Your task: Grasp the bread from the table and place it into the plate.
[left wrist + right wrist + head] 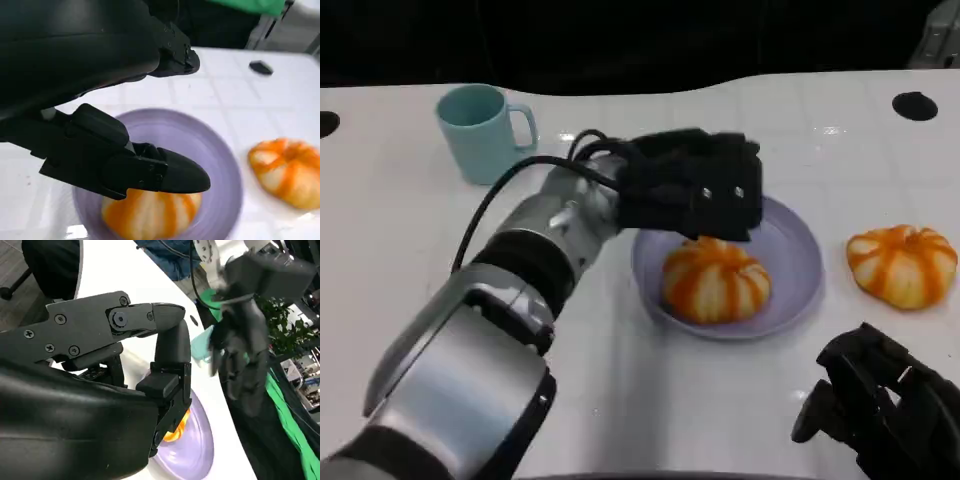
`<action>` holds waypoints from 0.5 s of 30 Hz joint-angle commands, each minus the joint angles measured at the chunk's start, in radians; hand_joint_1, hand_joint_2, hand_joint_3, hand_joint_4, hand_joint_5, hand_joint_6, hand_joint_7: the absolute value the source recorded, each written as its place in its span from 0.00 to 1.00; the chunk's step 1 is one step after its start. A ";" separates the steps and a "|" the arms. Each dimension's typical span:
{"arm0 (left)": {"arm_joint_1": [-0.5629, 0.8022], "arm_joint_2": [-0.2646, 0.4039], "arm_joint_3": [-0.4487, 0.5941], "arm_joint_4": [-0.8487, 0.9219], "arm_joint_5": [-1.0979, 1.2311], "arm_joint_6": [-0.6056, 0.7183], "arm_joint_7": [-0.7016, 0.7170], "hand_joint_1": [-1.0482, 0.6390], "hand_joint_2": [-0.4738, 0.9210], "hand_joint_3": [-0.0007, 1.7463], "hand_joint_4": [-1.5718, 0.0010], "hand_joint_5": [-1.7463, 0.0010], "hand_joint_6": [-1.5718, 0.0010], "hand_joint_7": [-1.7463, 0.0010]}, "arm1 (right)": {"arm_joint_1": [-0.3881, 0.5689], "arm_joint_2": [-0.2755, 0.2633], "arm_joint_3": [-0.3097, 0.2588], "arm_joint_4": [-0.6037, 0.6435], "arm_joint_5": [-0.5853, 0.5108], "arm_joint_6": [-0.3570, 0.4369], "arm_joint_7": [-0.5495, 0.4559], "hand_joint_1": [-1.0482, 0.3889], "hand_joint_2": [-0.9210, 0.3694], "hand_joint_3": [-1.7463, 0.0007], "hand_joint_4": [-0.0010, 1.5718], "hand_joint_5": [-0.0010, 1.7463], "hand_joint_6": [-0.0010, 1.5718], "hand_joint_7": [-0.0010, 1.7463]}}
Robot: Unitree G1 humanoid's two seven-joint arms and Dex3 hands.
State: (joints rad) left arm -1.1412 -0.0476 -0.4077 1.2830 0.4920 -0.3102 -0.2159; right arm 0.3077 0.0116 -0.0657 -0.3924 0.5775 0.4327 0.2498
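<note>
On the white table (620, 400), the left hand (692, 185) hovers over the far rim of the purple plate (798, 255), fingers apart and seemingly holding nothing. One bread (715, 281) lies in the plate, a second bread (902, 264) beside it toward the table's right edge. The right hand (880, 410) rests near the front edge, nearly closed.

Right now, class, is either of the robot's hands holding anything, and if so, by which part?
Nothing is held. The left hand hovers open above the bread lying in the plate; the right hand is empty near the table edge.
</note>
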 commanded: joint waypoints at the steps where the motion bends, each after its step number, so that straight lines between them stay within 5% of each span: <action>1: 0.026 0.019 0.019 -0.010 -0.021 -0.015 -0.021 0.11 1.00 0.18 0.92 0.92 0.87 0.98 | -0.005 -0.007 -0.008 -0.003 0.010 0.003 -0.006 0.37 0.00 0.88 0.38 0.96 0.35 0.80; 11: 0.183 0.017 0.275 -0.084 -0.331 -0.137 -0.169 0.15 1.00 0.20 0.84 0.87 0.80 0.95 | -0.006 -0.015 -0.009 0.000 0.005 -0.003 -0.001 0.37 0.00 0.87 0.38 0.97 0.35 0.80; 15: 0.277 -0.033 0.446 -0.169 -0.565 -0.096 -0.272 0.22 1.00 0.19 0.75 0.38 0.61 0.84 | -0.006 -0.015 -0.008 -0.002 0.004 0.000 -0.006 0.37 0.00 0.87 0.38 0.97 0.35 0.80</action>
State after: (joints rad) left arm -0.9109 -0.0603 -0.0392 1.1643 0.0347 -0.4368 -0.4230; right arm 0.3010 0.0067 -0.0666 -0.3898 0.5776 0.4329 0.2497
